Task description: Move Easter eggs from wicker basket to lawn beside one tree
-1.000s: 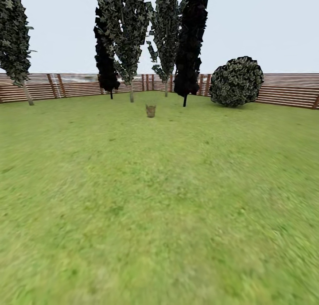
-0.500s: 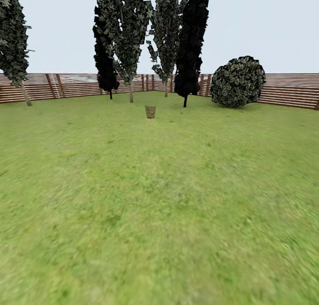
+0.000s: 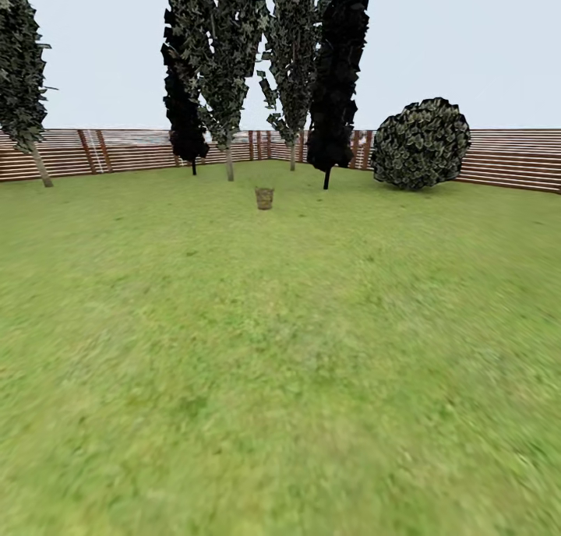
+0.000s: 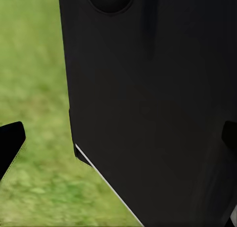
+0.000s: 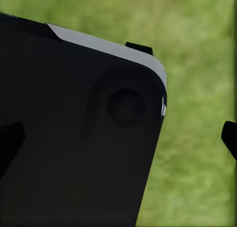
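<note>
1. Wicker basket stands upright far out on the lawn, short of the trees; contents too small to tell.
2. Pale-trunked tree just behind it, round bush and slat fence beyond.
3. Wrist views: dark robot body over blurred grass between black fingertips, both jaws apart.

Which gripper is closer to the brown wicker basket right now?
Neither clearly. The small brown wicker basket stands far ahead on the green lawn, roughly centred; left gripper and right gripper both sit tucked by the robot's black body, over grass.
</note>
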Tool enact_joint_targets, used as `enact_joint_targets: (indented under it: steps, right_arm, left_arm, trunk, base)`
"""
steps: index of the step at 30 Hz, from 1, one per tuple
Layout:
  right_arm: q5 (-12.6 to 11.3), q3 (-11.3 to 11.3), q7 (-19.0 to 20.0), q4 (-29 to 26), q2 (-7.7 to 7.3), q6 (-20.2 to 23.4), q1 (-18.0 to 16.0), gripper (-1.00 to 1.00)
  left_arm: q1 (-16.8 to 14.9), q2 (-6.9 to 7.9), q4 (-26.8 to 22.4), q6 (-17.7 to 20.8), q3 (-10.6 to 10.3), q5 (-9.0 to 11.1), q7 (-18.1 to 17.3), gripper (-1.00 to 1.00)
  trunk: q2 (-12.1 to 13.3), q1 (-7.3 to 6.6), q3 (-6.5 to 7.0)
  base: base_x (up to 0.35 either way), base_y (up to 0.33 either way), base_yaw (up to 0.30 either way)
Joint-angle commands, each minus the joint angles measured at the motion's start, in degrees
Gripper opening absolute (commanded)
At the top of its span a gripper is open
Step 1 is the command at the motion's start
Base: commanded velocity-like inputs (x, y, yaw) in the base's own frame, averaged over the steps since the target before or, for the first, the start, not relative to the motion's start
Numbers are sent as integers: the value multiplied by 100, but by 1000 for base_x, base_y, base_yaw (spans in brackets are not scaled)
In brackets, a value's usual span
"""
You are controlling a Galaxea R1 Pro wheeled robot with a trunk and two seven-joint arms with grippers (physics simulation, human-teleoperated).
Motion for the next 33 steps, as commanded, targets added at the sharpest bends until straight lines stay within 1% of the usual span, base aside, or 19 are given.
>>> enact_joint_targets:
  steps: [1,33]
  right_arm:
    - [24,13,-3,4,-1,-16,-3,100]
    - [23,13,-3,4,-2,-16,-3,100]
  left_arm:
    - [0,-1,-4,-3,4,2,6,100]
    - [0,-1,-4,-3,4,1,6,100]
  trunk:
    - [-2,3,-5]
    - [-2,3,-5]
  base:
    - [323,0,0]
    - [313,0,0]
